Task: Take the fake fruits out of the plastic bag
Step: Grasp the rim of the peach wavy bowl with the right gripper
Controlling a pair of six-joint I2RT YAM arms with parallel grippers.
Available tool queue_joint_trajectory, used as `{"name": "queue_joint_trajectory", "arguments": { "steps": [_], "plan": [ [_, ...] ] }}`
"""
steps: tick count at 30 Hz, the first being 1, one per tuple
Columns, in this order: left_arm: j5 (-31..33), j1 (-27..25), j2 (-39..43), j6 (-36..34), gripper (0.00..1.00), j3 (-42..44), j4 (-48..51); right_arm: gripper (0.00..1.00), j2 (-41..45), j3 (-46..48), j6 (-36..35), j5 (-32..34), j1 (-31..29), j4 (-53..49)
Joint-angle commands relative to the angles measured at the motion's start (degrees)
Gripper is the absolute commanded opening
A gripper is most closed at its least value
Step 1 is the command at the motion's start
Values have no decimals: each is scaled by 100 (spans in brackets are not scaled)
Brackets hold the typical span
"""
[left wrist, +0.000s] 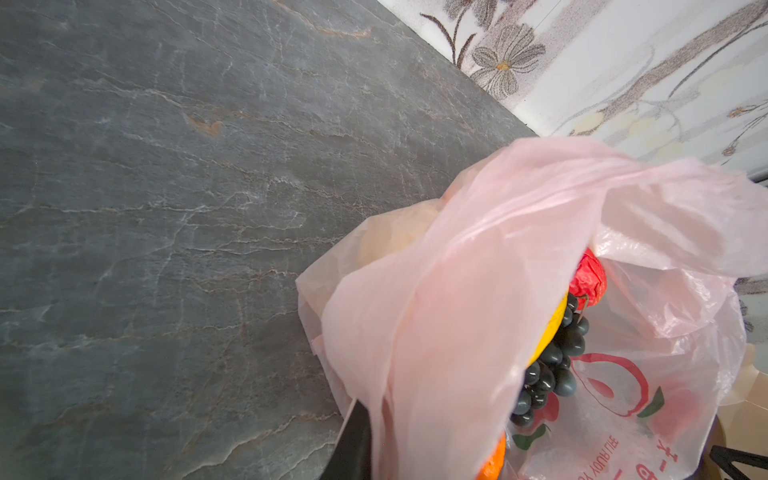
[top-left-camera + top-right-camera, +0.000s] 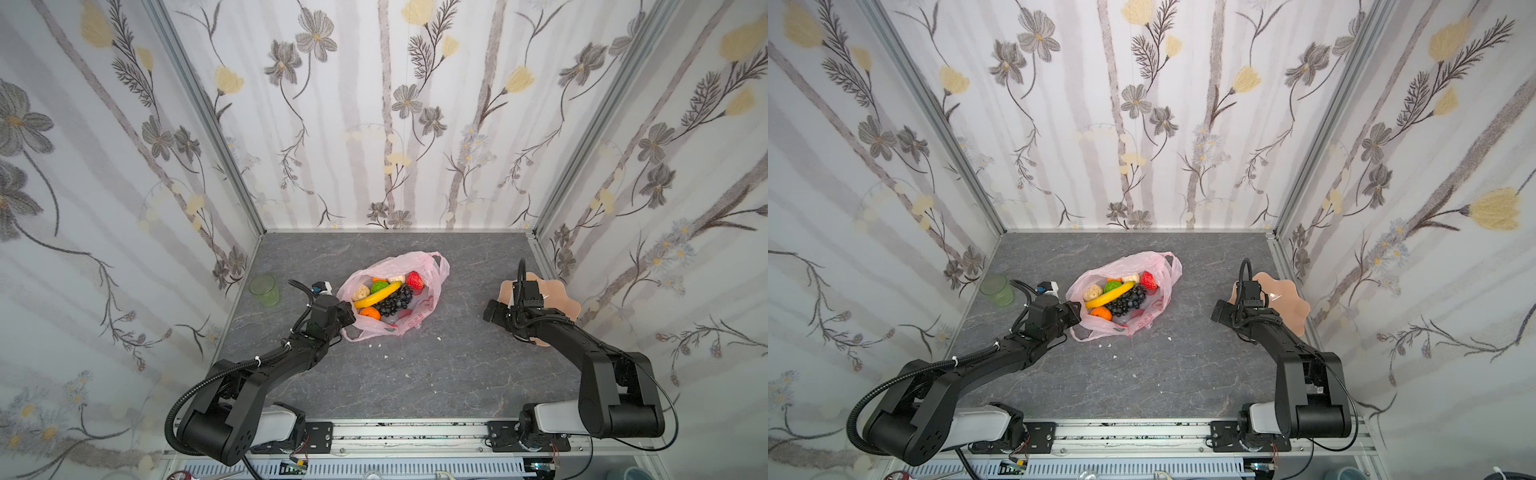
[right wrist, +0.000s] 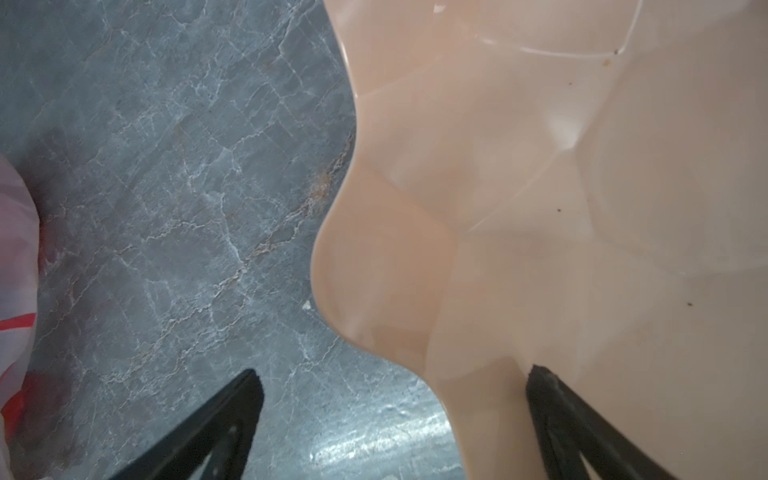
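The pink plastic bag (image 2: 415, 320) lies open in the middle of the table in both top views. Inside it I see the fake fruits: a yellow banana (image 2: 378, 293), dark grapes (image 2: 392, 302), an orange (image 2: 370, 312), a red fruit (image 2: 414, 280), a green fruit (image 2: 379, 286) and a beige pear (image 2: 360, 292). My left gripper (image 2: 349, 313) is shut on the bag's near-left rim. In the left wrist view pink film (image 1: 478, 270) drapes beside one black finger (image 1: 353, 440); the other finger is hidden. My right gripper (image 3: 392, 372) hangs open and empty, to the right of the bag.
A peach wavy-edged plate (image 2: 557, 299) sits at the right wall, under my right gripper (image 2: 492, 309); one finger is over its rim (image 3: 374, 270). A green translucent cup (image 2: 264, 290) stands at the left wall. Small white crumbs (image 2: 376, 345) lie in front of the bag.
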State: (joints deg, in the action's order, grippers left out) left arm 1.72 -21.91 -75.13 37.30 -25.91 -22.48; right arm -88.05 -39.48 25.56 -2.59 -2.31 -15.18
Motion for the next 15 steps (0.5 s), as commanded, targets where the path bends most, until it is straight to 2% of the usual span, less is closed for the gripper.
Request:
{"name": "queue_joint_trajectory", "arguments": {
  "steps": [1, 9, 15],
  "plan": [
    [48, 10, 27, -15, 18, -10, -166, 100, 107, 98, 153, 4, -139, 77],
    [65, 6, 25, -29, 18, -10, -163, 100, 390, 420, 420, -64, -656, 72],
    [85, 3, 30, -36, 18, -11, -160, 100, 703, 490, 770, -44, -1314, -84]
  ]
}}
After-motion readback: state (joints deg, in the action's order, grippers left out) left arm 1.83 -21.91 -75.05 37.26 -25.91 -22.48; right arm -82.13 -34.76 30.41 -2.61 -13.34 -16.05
